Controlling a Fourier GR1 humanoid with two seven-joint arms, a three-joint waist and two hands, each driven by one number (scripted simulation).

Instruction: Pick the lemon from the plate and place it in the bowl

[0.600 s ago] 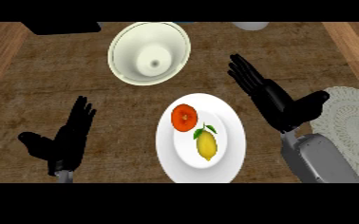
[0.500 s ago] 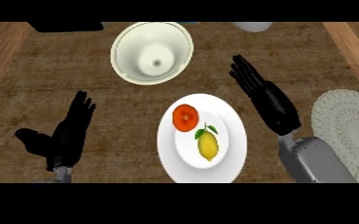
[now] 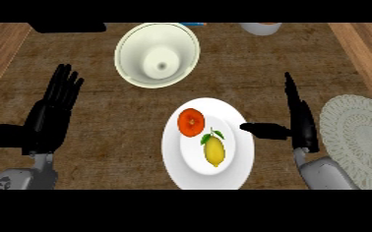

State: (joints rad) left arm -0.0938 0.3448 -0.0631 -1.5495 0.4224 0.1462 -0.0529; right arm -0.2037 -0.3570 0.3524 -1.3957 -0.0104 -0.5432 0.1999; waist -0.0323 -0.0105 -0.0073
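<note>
I see my right hand (image 3: 301, 123) standing on its edge just to the right of the white plate (image 3: 174, 150). Its fingers are straight and point away from me. Its thumb sticks out to the left, and the tip is at the plate's rim. The hand holds nothing.

The lemon (image 3: 214, 150) lies on the plate, to the left of my right hand and a little nearer to me than the thumb. It has small green leaves at its top end. The hand does not touch it. A round orange-red fruit (image 3: 192, 122) sits on the same plate, just past the lemon and a bit more to the left.

The pale bowl (image 3: 157, 54) stands on the brown surface (image 3: 109, 128), far ahead and to the left of my right hand. It is well apart from the plate.

My left hand (image 3: 54, 110) rests at the left side, spread flat with its fingers up. It holds nothing.

A pale woven mat (image 3: 352, 132) lies just to the right of my right hand.
</note>
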